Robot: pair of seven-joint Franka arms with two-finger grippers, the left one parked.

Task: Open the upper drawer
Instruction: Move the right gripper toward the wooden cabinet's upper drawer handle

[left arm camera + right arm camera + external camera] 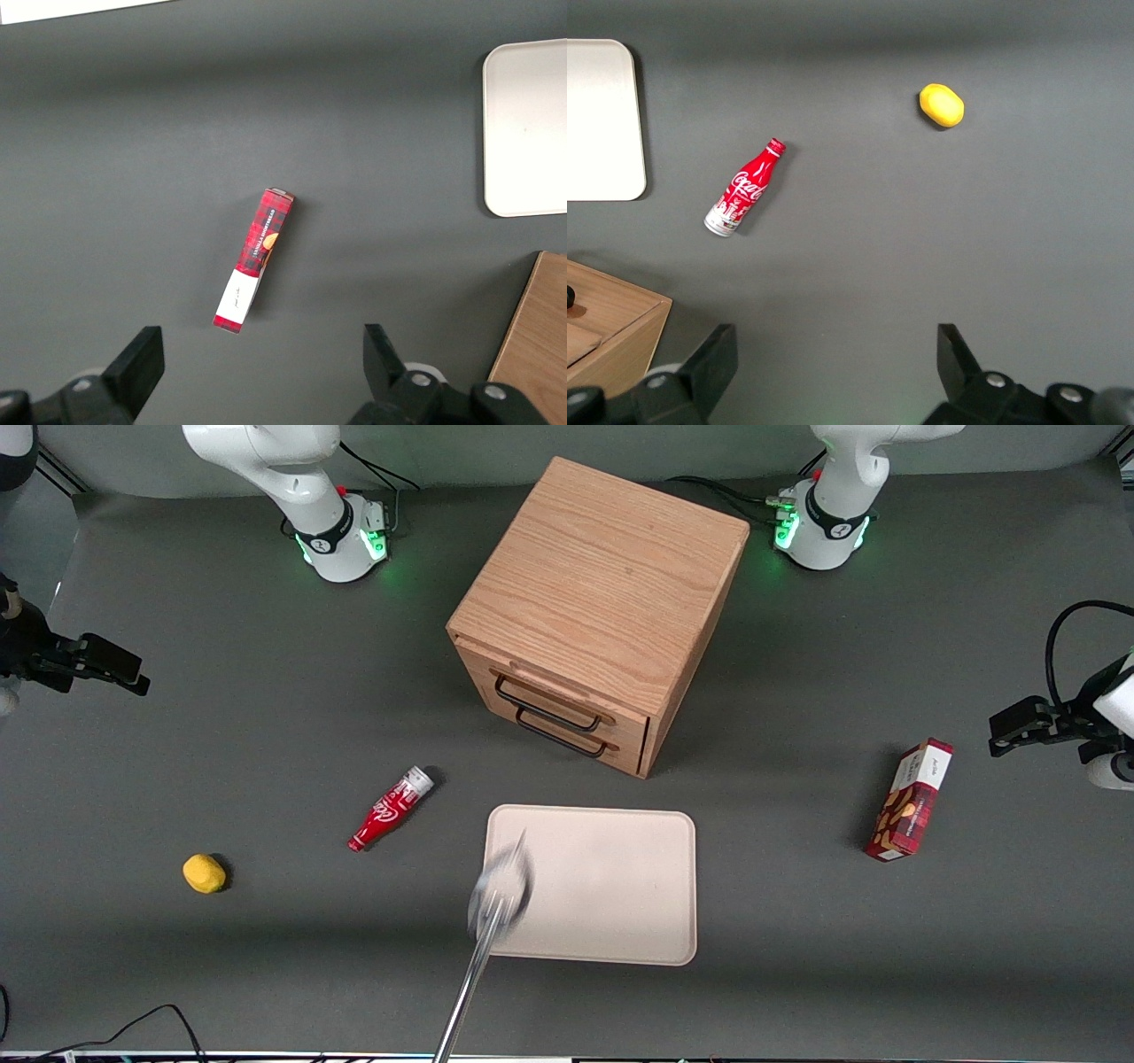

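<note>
The oak cube cabinet [602, 576] stands in the middle of the table, its front turned toward the front camera. The upper drawer [554, 691] looks shut, its front flush with the cabinet. Its thin black wire handle [547, 708] sits just above the like handle of the lower drawer [567, 742]. My right gripper [133, 677] hangs well above the table toward the working arm's end, far from the cabinet. It is open and empty [835, 354], fingers [718, 359] spread wide over bare mat. A corner of the cabinet [611, 332] shows in the right wrist view.
A red cola bottle [390, 809] lies on the mat between gripper and cabinet, a yellow lump [204, 873] nearer the front camera. A cream tray [620, 886] lies in front of the cabinet, crossed by a blurred metal rod [487, 930]. A red cookie box [910, 800] lies toward the parked arm's end.
</note>
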